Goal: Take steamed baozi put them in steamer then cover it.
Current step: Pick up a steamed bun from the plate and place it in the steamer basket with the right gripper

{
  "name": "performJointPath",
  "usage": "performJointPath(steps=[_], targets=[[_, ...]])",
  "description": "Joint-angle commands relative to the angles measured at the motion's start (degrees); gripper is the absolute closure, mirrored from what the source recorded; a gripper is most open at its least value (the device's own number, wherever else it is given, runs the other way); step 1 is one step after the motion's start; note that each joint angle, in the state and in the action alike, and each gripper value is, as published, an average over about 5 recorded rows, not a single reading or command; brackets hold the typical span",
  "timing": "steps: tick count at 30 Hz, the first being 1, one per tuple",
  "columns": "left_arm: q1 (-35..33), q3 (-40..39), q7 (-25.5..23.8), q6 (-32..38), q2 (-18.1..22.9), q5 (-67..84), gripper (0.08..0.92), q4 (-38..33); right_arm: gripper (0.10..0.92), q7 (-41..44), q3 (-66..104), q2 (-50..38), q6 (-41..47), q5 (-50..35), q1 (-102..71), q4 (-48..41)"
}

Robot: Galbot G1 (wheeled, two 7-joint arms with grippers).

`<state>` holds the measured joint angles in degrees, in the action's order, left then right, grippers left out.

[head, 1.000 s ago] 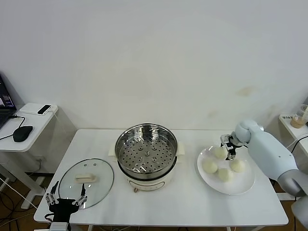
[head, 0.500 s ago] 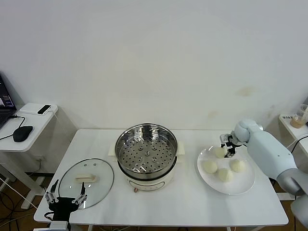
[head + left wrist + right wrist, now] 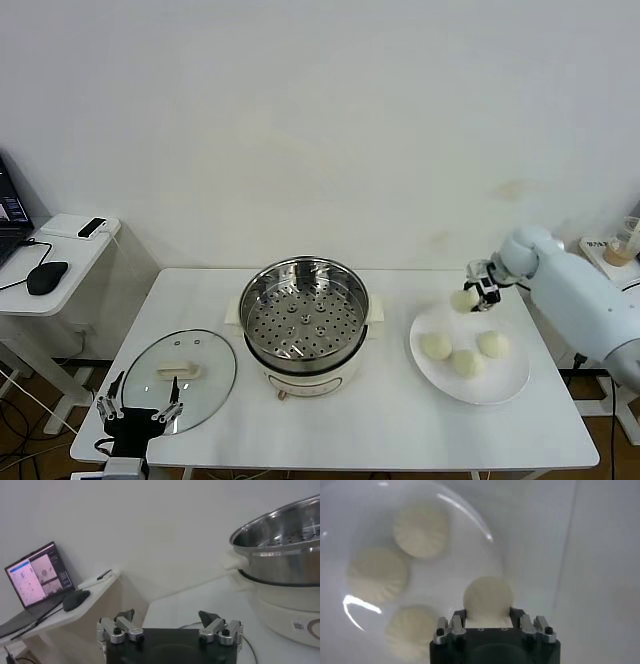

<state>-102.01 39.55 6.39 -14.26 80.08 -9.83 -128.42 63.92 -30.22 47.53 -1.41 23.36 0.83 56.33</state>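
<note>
My right gripper (image 3: 472, 297) is shut on a cream-white baozi (image 3: 463, 299) and holds it in the air above the far left rim of the white plate (image 3: 500, 385). The held baozi also shows in the right wrist view (image 3: 488, 598), between the fingers. Three baozi (image 3: 436, 346) (image 3: 466, 362) (image 3: 492, 343) lie on the plate. The steel steamer (image 3: 304, 312) stands at the table's middle with its perforated tray bare. The glass cover (image 3: 180, 378) lies flat at the front left. My left gripper (image 3: 137, 412) is open, raised by the cover's front edge.
A side desk (image 3: 55, 250) at the left holds a laptop (image 3: 37, 575), a mouse (image 3: 47, 276) and a small device. A cup stands on a shelf at the far right (image 3: 626, 243). The steamer's cream base (image 3: 285, 615) fills the left wrist view's side.
My right gripper has lifted one baozi off the plate and raised it up and slightly back. The left arm has stayed put.
</note>
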Motion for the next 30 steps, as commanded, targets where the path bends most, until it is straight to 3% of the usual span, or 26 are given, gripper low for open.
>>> performJointPath(steps=[1,17,25,30], targets=[[0.14,0.07,0.0,0.01,-0.44,0.69,0.177,0.32,0.465,1.08,-9.39,-4.25,0.5,-13.4,12.09,10.43],[0.26,0.51,-0.54,-0.09,-1.59,1.1,0.177,0.08,0.457,-4.59,-28.81,8.72,2.03,-32.5,30.76,16.85],[0.06,1.72,-0.75,-0.08,-1.91,1.17,0.177,0.11,0.465,-6.86,-35.08,19.72,-2.91,-32.04,31.45,14.65],[-0.24,2.29,-0.72,-0.07,-1.53,1.15,0.177,-0.52,0.465,-8.37,-37.99,24.94,-7.31,-26.32,29.36,11.72]])
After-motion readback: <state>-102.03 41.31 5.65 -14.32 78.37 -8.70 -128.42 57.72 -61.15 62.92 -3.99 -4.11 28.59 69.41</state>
